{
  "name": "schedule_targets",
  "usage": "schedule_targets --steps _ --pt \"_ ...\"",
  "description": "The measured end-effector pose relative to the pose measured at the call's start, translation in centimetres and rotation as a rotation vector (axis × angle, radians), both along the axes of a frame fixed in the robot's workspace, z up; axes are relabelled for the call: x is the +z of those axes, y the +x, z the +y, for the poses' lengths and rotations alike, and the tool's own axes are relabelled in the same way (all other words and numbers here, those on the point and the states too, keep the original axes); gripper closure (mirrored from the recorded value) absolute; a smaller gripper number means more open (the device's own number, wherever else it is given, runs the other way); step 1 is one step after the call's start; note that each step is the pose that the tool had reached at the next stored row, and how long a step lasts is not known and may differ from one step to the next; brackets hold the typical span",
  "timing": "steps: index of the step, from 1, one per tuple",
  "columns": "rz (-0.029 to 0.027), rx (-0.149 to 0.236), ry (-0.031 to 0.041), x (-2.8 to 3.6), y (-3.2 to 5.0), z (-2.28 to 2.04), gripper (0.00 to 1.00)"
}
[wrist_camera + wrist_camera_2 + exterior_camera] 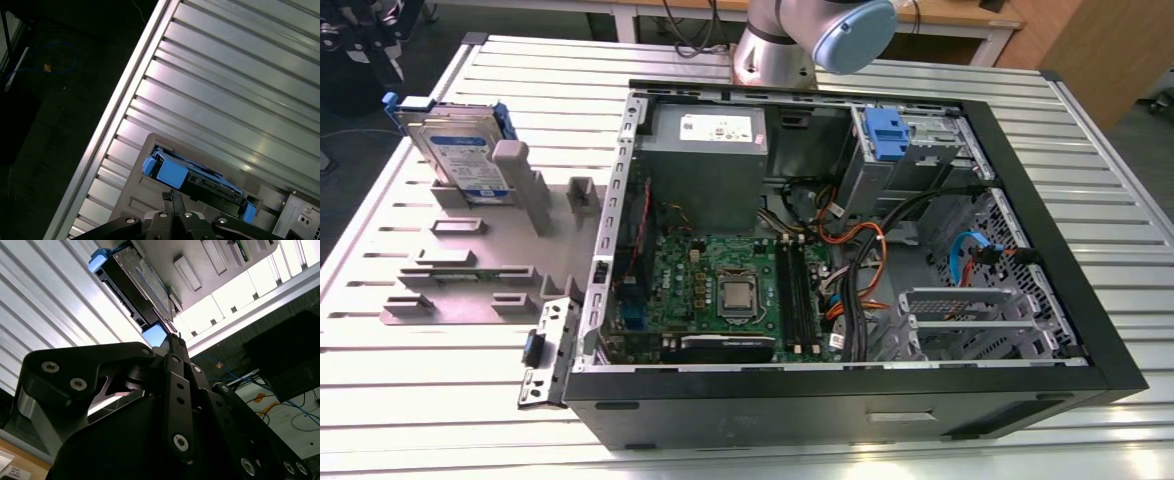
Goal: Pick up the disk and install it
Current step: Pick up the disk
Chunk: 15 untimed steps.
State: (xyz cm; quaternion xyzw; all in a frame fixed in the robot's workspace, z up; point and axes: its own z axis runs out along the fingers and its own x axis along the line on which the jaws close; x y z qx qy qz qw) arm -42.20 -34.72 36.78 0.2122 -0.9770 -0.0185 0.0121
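Note:
The disk (454,150), a silver drive with a blue-and-white label in a blue carrier, stands on edge in a grey holder (480,250) on the table, at the exterior view's left. In the first wrist view my gripper (169,196) hovers just short of the disk (195,175), its black fingers closed together with nothing between them. The second wrist view has the gripper (176,337) pointing at the disk (135,285) from close by, apart from it. The robot arm's base (781,40) rises behind the computer.
An open computer case (854,380) lies on the slatted metal table (427,400), with a motherboard (734,290), a grey power supply box (707,150), cables and a blue latch piece (887,135) at the drive bay. The table edge (105,130) drops to a dark floor.

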Motion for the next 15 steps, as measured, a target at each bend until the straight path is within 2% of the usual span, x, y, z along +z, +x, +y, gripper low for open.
schedule_targets --steps 9,15 --pt "0.0 0.003 0.0001 0.0 0.0 0.0 0.89" --pt "0.0 0.025 0.0 0.0 0.0 0.0 0.89"
